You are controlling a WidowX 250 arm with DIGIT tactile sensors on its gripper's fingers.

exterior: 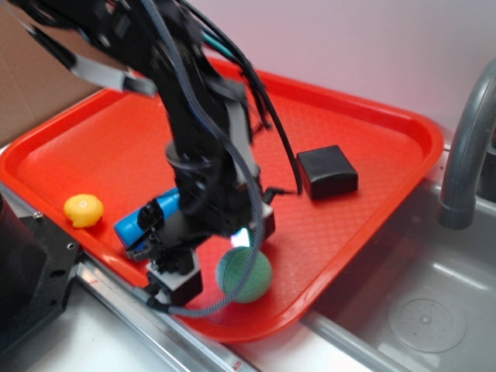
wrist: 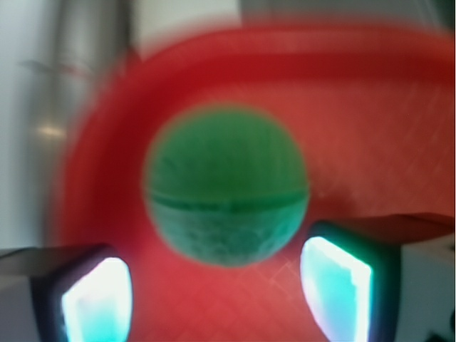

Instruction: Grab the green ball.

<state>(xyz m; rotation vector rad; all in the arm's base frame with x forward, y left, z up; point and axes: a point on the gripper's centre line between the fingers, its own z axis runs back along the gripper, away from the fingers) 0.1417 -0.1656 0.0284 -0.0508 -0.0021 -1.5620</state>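
The green ball [exterior: 244, 273] is a teal-green dimpled sphere with a seam groove, lying on the red tray [exterior: 372, 147] near its front edge. In the wrist view the ball [wrist: 226, 187] sits just ahead of the gap between my two glowing pads [wrist: 98, 299], apart from both. My gripper [exterior: 209, 263] is open and empty, low over the tray, with the ball beside and slightly ahead of the fingers.
A blue bottle [exterior: 147, 219] lies under the arm to the left. A yellow lemon-shaped toy [exterior: 83, 209] sits further left. A black block [exterior: 327, 172] lies at the right. A steel sink [exterior: 434, 310] and grey faucet [exterior: 465, 155] border the tray.
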